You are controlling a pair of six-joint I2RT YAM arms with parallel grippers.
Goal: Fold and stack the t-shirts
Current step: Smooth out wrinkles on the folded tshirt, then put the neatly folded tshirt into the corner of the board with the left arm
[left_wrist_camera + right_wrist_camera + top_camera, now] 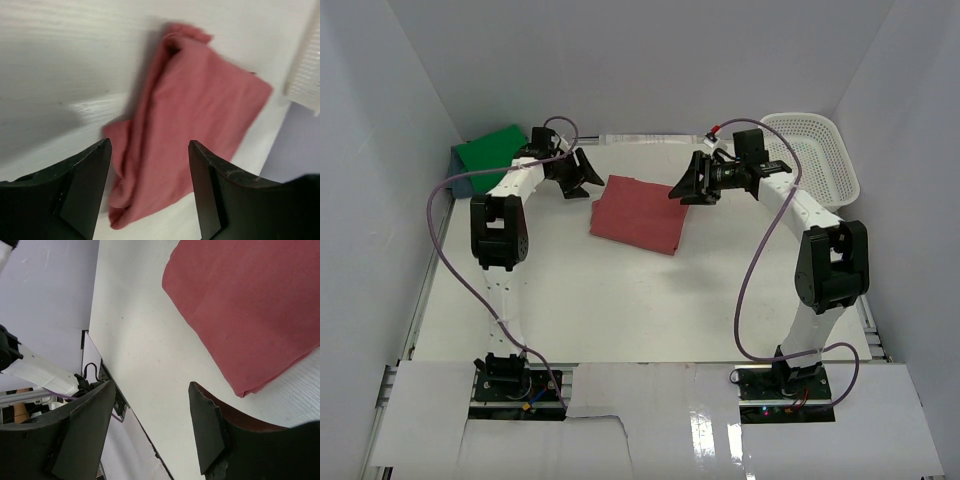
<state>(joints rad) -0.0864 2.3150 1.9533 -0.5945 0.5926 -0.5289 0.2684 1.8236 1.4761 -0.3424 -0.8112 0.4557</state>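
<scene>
A folded brick-red t-shirt (640, 213) lies flat on the white table, slightly past its middle. My left gripper (582, 178) hovers just off the shirt's left edge, and its jaws stand open with nothing between them. In the left wrist view the red t-shirt (195, 115) lies beyond the open gripper (150, 150). My right gripper (688, 183) hangs over the shirt's far right corner, also open and empty. The right wrist view shows the red t-shirt (250, 305) beside the gripper (152, 390). A bright green t-shirt (492, 152) lies in the back left corner, with a sliver of blue-grey cloth (461, 184) under its near edge.
A white lattice basket (815, 155) stands at the back right against the wall, and part of my right arm shows in the left wrist view (307, 65). White walls close the table in on three sides. Purple cables loop off both arms.
</scene>
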